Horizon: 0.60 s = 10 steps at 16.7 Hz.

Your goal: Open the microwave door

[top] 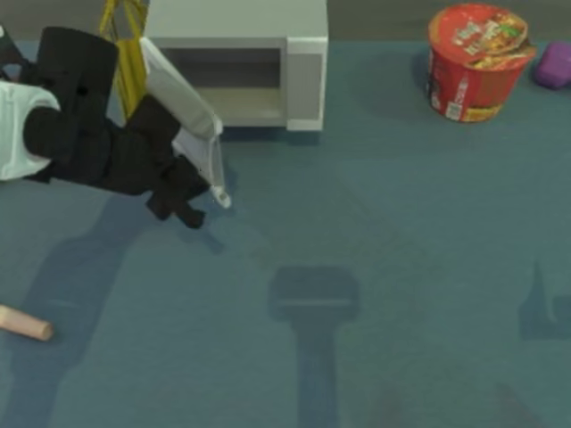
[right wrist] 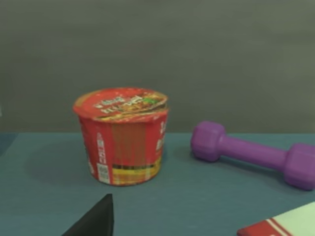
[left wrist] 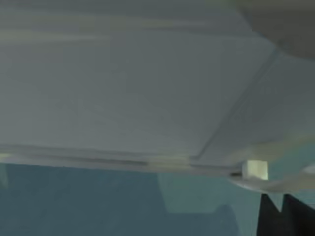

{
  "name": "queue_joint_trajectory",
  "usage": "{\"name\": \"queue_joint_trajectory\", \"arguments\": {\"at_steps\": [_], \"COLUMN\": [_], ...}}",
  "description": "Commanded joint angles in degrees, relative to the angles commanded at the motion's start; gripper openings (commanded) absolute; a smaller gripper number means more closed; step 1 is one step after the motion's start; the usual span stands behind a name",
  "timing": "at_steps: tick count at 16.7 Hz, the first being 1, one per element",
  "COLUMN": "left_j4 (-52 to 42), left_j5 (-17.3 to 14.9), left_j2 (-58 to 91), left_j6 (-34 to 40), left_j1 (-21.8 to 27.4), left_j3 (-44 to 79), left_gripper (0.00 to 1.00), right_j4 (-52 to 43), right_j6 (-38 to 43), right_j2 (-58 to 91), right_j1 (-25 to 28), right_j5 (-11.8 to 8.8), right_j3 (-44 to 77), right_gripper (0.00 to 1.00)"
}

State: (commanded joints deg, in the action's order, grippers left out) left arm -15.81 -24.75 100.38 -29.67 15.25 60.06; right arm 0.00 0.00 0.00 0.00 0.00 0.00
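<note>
At the counter's (top: 375,267) far left, my left hand (top: 192,209) sits at the free edge of the microwave door (top: 183,98), though I cannot tell how its grip stands. The door is swung well out from the microwave (top: 241,36), exposing the cavity. I judge the door a stiff, light, smooth panel on a hinge, best taken at that outer edge; the right hand is out of view.

Left arm (top: 85,134): matte black, chunky rounded housings, near the table's left edge.
Left arm's rear segment (top: 18,134): white, rounded shell, joined to the black part.
Left gripper (top: 183,209): black, two short stubby fingers on a blocky black wrist.
Left wrist view: dark finger (left wrist: 275,219), angular tip.
Right wrist view: one black pointed finger (right wrist: 96,221) only.
</note>
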Motion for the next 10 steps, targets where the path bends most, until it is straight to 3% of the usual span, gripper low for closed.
{"name": "queue_joint_trajectory", "arguments": {"at_steps": [10], "left_j4": [-0.69], "left_j5": [-0.62], "left_j2": [0.07], "left_j6": [-1.23], "left_j1": [-0.63], "left_j3": [0.01], "left_gripper": [0.00], "right_j4": [0.00], "right_j6": [0.00], "right_j2": [0.00], "right_j1": [0.00], "right_j5": [0.00], "right_j3": [0.00], "right_gripper": [1.00]}}
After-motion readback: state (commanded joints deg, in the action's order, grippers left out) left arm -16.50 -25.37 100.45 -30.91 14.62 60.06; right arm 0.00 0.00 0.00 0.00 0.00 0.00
